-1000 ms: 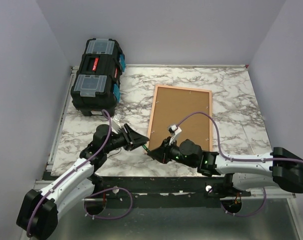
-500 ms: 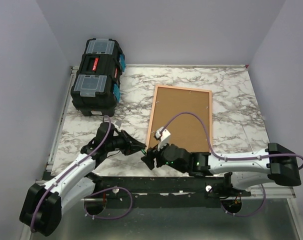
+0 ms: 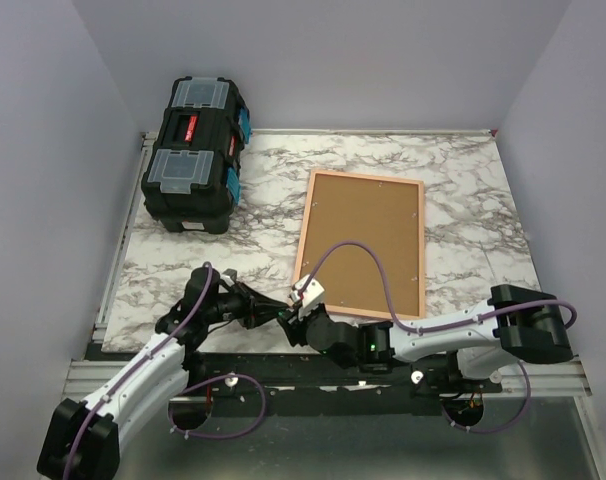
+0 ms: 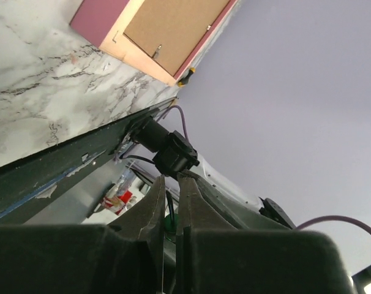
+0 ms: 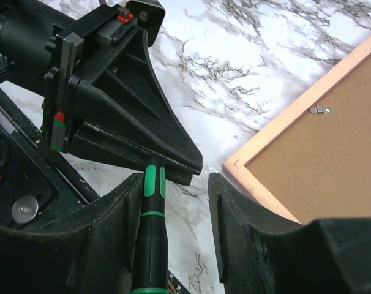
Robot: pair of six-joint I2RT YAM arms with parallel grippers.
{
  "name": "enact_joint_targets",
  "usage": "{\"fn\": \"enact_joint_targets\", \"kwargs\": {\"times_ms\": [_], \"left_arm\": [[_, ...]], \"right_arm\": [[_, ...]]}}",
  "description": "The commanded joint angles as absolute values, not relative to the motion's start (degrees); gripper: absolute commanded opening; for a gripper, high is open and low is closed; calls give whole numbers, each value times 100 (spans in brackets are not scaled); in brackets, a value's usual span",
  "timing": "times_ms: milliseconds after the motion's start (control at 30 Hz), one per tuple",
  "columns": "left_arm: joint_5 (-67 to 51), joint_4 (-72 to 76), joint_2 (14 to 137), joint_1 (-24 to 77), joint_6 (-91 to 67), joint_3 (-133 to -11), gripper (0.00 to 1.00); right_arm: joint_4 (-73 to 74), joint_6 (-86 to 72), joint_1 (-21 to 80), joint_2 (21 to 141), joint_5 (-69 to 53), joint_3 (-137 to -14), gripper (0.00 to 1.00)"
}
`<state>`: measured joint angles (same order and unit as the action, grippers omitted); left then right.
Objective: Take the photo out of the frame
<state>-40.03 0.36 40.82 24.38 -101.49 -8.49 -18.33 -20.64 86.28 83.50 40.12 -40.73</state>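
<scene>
The pink frame (image 3: 363, 240) lies back side up on the marble table, its cork-brown back showing; it also shows in the right wrist view (image 5: 332, 153) and the left wrist view (image 4: 167, 30). The photo is hidden. My left gripper (image 3: 273, 310) is shut on the thin shaft of a green-and-black screwdriver (image 5: 150, 245), near the table's front edge, left of the frame's near left corner. My right gripper (image 5: 176, 180) is open; the screwdriver handle lies along its left finger. The two grippers meet tip to tip (image 3: 293, 318).
A black toolbox (image 3: 193, 150) with clear lid compartments and teal latches stands at the back left of the table. A small metal turn clip (image 5: 319, 109) sits on the frame's back near its corner. The dark front rail (image 3: 313, 365) runs just below the grippers.
Both grippers have pulled back towards the table's front edge. The right gripper has swung left, off the frame's corner, and now faces the left gripper's tip.
</scene>
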Motion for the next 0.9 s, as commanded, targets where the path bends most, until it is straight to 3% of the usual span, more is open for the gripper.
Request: {"fn": "enact_joint_targets", "kwargs": {"times_ms": [0,267,300,367,433,467,533,567,600,867], "left_arm": [[-3933,-268,3472,2443,-10773,-702,0],[-4004,-98,3400,2441,-10907,-571,0],[-4004,-98,3391,2443,-10915,-572,0],[-3957,-128,3347,2443,-10884,-605,0],[-3789,-177,3271,2443,-10721,-639,0],[-3689,-255,3230,2443,-10569,-656,13],[-3352,-995,3072,2443,-10162,-849,70],[-3109,-1429,2993,2443,-9919,-1005,88],[-2868,-1775,2929,2435,-9651,-1113,98],[-978,-2853,2857,2391,-7294,-1929,99]], "right_arm": [[-2289,-2120,8615,8511,4465,-4031,50],[-2819,-2216,8621,8374,4378,-3762,32],[-2773,-2209,8617,8413,4407,-3802,26],[-2778,-2228,8621,8403,4476,-3791,1],[-2772,-2258,8617,8336,4603,-3775,1],[-2625,-2317,8620,8289,4658,-3799,1],[-2112,-2537,8618,8176,4952,-3913,1],[-1834,-2670,8605,8088,5029,-3970,1],[-1565,-2794,8593,7981,5093,-3985,1],[475,-4127,7409,7212,3445,-3999,1]]}}
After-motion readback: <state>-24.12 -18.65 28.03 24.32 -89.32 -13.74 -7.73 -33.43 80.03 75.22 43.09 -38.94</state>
